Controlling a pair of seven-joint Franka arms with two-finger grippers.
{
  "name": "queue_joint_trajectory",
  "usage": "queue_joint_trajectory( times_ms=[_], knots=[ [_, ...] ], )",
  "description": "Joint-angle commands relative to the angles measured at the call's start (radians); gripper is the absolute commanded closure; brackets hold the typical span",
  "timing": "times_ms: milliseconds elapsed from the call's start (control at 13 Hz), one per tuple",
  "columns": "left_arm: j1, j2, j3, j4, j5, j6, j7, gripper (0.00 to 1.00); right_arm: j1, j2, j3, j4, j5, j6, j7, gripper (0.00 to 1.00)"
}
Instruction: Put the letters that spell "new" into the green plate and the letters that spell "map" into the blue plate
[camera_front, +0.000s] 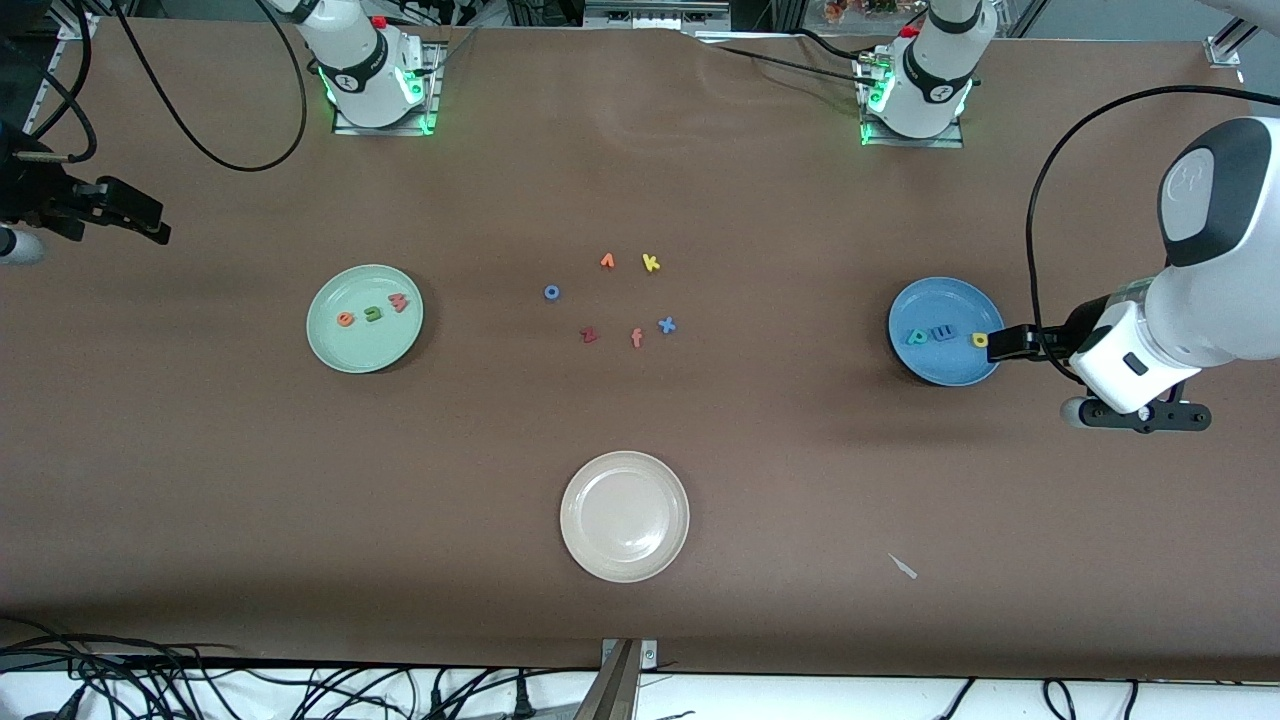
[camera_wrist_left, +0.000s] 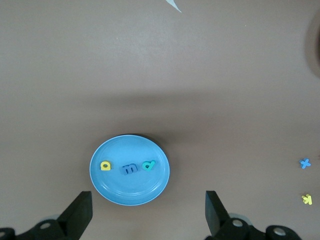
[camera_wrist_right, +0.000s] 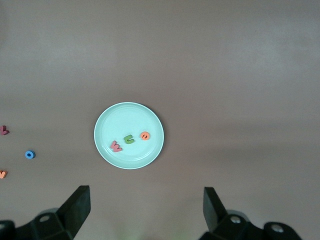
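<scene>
Brown tabletop holds both sorted sets: foam e, n, w (camera_front: 372, 313) lie in the round mint-green plate (camera_front: 340, 348), and foam p, m, a (camera_front: 944, 336) in the round blue plate (camera_front: 945, 370). Task looks complete. Left gripper (camera_wrist_left: 149, 212) and right gripper (camera_wrist_right: 146, 209) hang spread, empty.

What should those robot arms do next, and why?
Probably just hold still: the green plate already carries the letters n, e, w, the blue plate carries m, a, p, and both end effectors are open and empty.
</scene>
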Motion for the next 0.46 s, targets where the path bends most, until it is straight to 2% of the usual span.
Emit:
queue_joint_trajectory(
  times_ms=[0,386],
  knots=[
    [-0.001,-0.031,0.009,-0.034,-0.031,0.013,0.023,0.01,-0.019,0.011,0.015,0.027,-0.002,-0.013,-0.011,0.0],
    [-0.001,-0.031,0.009,-0.035,-0.031,0.013,0.023,0.01,-0.015,0.012,0.017,0.027,-0.002,-0.009,-0.009,0.0]
  ],
)
